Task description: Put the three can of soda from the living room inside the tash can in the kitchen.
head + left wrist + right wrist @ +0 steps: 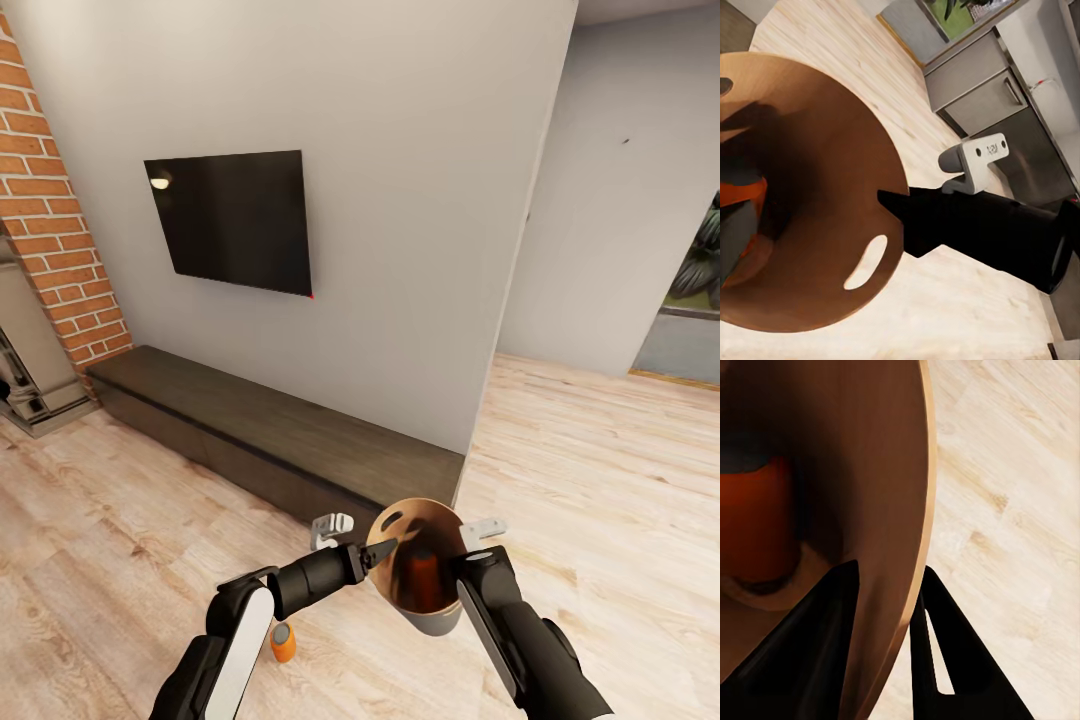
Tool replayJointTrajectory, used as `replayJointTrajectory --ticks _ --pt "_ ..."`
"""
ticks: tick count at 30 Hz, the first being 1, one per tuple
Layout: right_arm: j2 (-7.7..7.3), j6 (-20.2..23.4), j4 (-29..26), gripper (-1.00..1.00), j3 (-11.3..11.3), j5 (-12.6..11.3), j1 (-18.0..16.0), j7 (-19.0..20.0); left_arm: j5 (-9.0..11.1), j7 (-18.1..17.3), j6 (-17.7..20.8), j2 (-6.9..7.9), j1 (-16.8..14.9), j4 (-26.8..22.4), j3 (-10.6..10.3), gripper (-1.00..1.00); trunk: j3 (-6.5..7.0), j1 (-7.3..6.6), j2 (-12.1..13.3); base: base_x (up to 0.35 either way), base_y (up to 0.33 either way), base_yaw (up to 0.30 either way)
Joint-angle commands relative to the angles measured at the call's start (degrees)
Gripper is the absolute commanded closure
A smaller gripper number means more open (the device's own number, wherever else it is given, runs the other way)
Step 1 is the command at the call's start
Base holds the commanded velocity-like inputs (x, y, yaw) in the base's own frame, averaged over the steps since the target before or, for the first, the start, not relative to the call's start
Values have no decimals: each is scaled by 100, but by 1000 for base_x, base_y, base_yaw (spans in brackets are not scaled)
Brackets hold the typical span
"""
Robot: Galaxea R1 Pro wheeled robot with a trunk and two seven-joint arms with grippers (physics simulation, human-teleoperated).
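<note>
Two walls of pale grey meet ahead in the living room, the nearer one carrying a black TV (pixel 235 220), with a red brick column (pixel 50 220) at the far left and a long low dark cabinet (pixel 270 430) running along its foot. Light wood floor (pixel 600 480) spreads everywhere else, opening at the right toward another room.

Held up between both arms, the trash can (pixel 425 560) is tilted so its tan-brown inside faces the head camera; its oval handle hole sits near the rim. The right claw (pixel 889 607) pinches the bin's rim, one finger inside the wall and one outside, so it is closed narrow on the rim. The left claw (pixel 385 548) reaches to the opposite rim; in the left wrist view a dark finger lies across the rim edge, but I cannot tell whether it is clamped or merely resting there.

Inside the bin an orange soda can (pixel 420 580) lies at the bottom. A second can (pixel 283 642) stands upright on the floor, below the left forearm and apart from the bin.

Judging by this, the collecting step is part done: at least one can is in. The next move likely calls for freeing the left claw, lowering it to the standing can and gripping it squarely
</note>
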Motion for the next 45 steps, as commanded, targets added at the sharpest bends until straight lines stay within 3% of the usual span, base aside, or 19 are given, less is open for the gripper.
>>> replayJointTrajectory --ticks 1,7,9,11,12,14,15,19,22,26,28,29,30,36,38,45 --pt "0 2 -3 100 1 46 -2 10 -4 -11 7 0 0 -5 9 -100 1 0 0 0 0 0" --pt "-6 2 -3 100 -6 46 -2 10 3 -90 46 0 7 -71 80 -100 1 0 0 0 0 0" --pt "-6 2 -3 100 -7 46 -2 10 10 -212 55 217 8 -70 85 -100 1 0 0 0 0 0" --pt "-6 2 -3 100 -7 46 -2 10 11 -620 78 431 9 -66 87 -100 1 0 0 0 0 0" --pt "-6 2 -3 100 -8 46 -2 10 7 -1013 120 559 9 -58 91 -100 1 0 0 0 0 0" --pt "-6 2 -3 100 -8 46 -2 10 -2 -1417 179 714 7 -45 96 -100 1 0 0 0 0 0" --pt "-6 2 -3 100 -8 46 -2 10 -8 -1731 222 903 8 -26 100 -100 1 0 0 0 0 0" --pt "-6 2 -3 100 -8 46 -2 10 -9 -2079 267 1315 9 91 104 -100 1 0 0 0 0 0" --pt "-6 2 -3 100 -14 42 -2 10 -10 -2285 267 1917 9 702 107 -100 1 0 0 0 0 0" --pt "-11 2 3 100 -23 39 -2 10 -22 -2406 172 2196 9 1195 107 -100 1 0 0 0 0 0" --pt "-16 2 7 100 -27 38 -2 12 -34 -2461 -4 2284 9 1485 107 -100 1 0 0 0 0 0" --pt "-20 6 12 100 -30 38 -2 14 -52 -2499 -284 2343 9 1761 107 -100 1 0 0 0 0 0" --pt "-33 9 19 100 -38 37 -2 17 -256 -2550 -1032 2433 9 2297 107 -100 1 0 0 0 0 0" --pt "-57 11 22 100 -52 33 -2 18 -625 -2565 -1464 2622 9 2758 107 -100 1 0 0 0 0 0" --pt "-76 9 82 100 -58 30 6 24 -707 -2571 -1962 2735 9 3072 107 -100 1 0 0 0 0 0" --pt "-92 -4 280 100 -68 21 29 30 -736 -2593 -2540 2813 9 3310 114 -100 1 0 0 0 0 0"
